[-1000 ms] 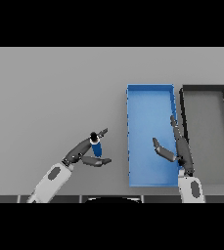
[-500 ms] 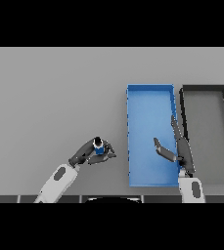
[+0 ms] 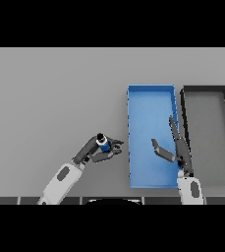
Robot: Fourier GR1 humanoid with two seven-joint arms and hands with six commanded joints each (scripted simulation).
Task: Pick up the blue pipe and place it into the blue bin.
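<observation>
In the head view my left hand [image 3: 95,151] has its fingers curled round the blue pipe [image 3: 103,144], a short blue piece with a dark end pointing up. It is held a short way left of the blue bin [image 3: 151,101], near that bin's front half. The bin is a long shallow tray with nothing inside. My right hand [image 3: 175,147] hovers over the bin's front right part, its fingers straight and its thumb spread to the left, holding nothing.
A dark grey bin [image 3: 206,91] of like size stands directly right of the blue one. Grey table [image 3: 55,93] stretches to the left and far side.
My left hand has closed round the blue pipe and carried it right toward the blue bin, tipping it more upright. The right hand has barely moved.
</observation>
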